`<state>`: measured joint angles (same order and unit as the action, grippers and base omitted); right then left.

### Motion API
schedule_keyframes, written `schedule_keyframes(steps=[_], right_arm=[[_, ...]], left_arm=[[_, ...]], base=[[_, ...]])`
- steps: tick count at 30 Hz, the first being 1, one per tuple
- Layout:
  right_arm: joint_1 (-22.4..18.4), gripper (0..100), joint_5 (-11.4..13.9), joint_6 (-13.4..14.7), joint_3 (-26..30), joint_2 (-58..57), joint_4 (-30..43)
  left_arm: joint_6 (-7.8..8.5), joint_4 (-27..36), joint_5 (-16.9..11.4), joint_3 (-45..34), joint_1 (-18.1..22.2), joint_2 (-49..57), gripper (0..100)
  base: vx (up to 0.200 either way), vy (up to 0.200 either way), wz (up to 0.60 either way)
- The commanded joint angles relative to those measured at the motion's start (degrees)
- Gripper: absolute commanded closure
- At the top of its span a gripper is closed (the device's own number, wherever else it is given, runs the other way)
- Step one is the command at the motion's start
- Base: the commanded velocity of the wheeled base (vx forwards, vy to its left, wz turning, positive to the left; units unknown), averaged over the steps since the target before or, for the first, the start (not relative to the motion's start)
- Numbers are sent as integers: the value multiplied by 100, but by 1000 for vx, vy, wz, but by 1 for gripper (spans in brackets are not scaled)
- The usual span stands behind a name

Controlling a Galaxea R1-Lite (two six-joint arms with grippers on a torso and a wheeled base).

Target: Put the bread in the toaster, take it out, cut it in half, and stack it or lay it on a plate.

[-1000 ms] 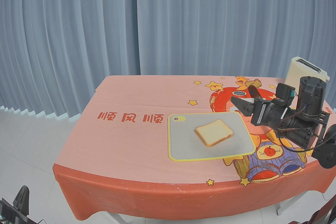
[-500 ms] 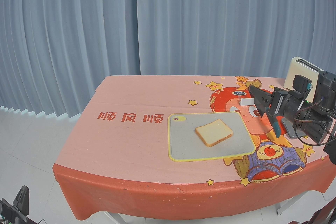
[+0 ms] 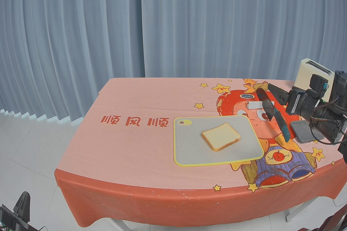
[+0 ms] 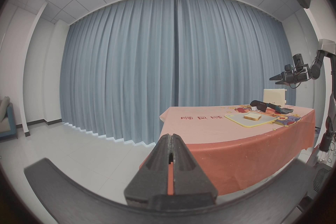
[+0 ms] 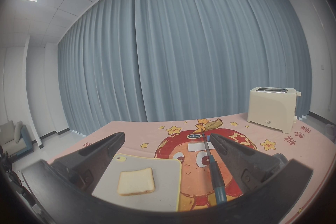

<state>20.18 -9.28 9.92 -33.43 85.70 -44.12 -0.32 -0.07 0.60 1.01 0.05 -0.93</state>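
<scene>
Two fingers pressed together mark the left gripper (image 4: 170, 138), low at the head view's lower left. At centre, bread (image 3: 221, 136) lies flat on the cutting board (image 3: 188, 152). Right of the board lies the knife (image 3: 276, 117), then the right gripper (image 5: 166, 136) with its fingers spread wide and, at the right edge, the toaster (image 3: 313, 71).

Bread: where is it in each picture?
Head view: the bread lies mid-table on the grey cutting board.
Left wrist view: bread far off, on that board.
Right wrist view: bread on the board, beside the knife.
Shared landmark: the yellow-rimmed cutting board.
</scene>
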Motion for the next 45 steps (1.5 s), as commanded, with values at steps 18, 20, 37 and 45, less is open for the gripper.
schedule_keyframes(steps=[18,20,37,45], right_arm=[[-901,0,93,-298,-15,96,17],[-1033,0,102,-298,-32,122,17],[-1525,0,418,-588,64,518,-35],[-1341,0,418,-588,152,483,-53]], left_arm=[[-3,-1,2,-101,4,93,100],[-3,-1,2,-101,4,93,100],[-3,-1,2,-101,4,93,100],[-3,-1,2,-101,4,93,100]], base=[[0,0,0],[0,0,0],[0,0,0],[0,0,0]])
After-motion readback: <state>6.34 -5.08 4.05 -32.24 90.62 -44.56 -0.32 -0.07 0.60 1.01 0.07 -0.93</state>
